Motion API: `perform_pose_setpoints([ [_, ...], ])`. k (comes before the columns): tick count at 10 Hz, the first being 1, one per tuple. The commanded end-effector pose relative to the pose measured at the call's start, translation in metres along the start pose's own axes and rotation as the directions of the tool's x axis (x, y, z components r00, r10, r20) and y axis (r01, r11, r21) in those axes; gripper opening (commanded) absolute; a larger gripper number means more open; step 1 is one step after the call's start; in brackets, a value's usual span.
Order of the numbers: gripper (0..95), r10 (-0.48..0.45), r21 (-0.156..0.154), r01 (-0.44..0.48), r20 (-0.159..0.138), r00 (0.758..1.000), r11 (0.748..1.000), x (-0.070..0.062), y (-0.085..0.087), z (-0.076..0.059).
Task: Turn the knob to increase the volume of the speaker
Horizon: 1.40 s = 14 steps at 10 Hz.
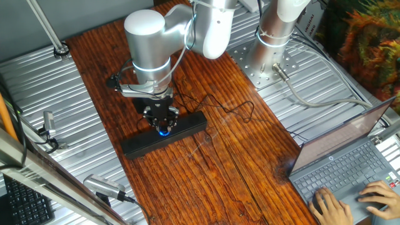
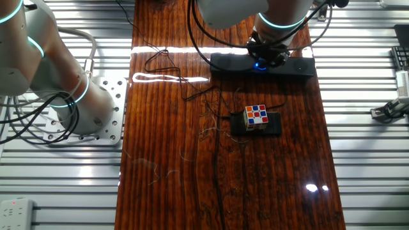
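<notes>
The speaker (image 1: 134,145) is a long slim black bar lying across the wooden table; in the other fixed view the speaker (image 2: 300,66) sits at the table's far end. At its middle the knob (image 1: 164,131) shows as a blue glow, and the knob (image 2: 258,64) glows blue in the other fixed view too. My gripper (image 1: 164,124) points straight down onto it, fingers closed around the dial, which they mostly hide. From the other side, the gripper (image 2: 265,57) covers the bar's middle.
A multicoloured cube (image 2: 256,116) rests on a small black pad (image 2: 275,126) mid-table. A thin black cable (image 1: 232,110) loops behind the speaker. A laptop (image 1: 350,165) with a person's hands (image 1: 329,203) is at the right. A second arm's base (image 2: 70,105) stands beside the table.
</notes>
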State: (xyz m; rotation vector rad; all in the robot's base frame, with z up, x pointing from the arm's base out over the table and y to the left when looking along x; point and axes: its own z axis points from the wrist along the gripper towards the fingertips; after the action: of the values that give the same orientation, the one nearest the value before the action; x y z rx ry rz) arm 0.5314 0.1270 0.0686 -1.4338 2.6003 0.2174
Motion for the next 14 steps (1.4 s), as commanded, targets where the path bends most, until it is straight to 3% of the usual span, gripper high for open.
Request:
perform_pose_setpoints([
  [1,0.0,0.159,-0.003,-0.159,-0.014,0.987,0.987,-0.0002,-0.0003,0.0],
  [5,0.0,0.193,0.01,-0.192,-0.034,0.981,0.981,-0.0002,-0.0004,-0.0001],
  [14,0.0,0.304,0.019,-0.304,-0.04,0.952,0.953,-0.0001,-0.0004,-0.0001],
])
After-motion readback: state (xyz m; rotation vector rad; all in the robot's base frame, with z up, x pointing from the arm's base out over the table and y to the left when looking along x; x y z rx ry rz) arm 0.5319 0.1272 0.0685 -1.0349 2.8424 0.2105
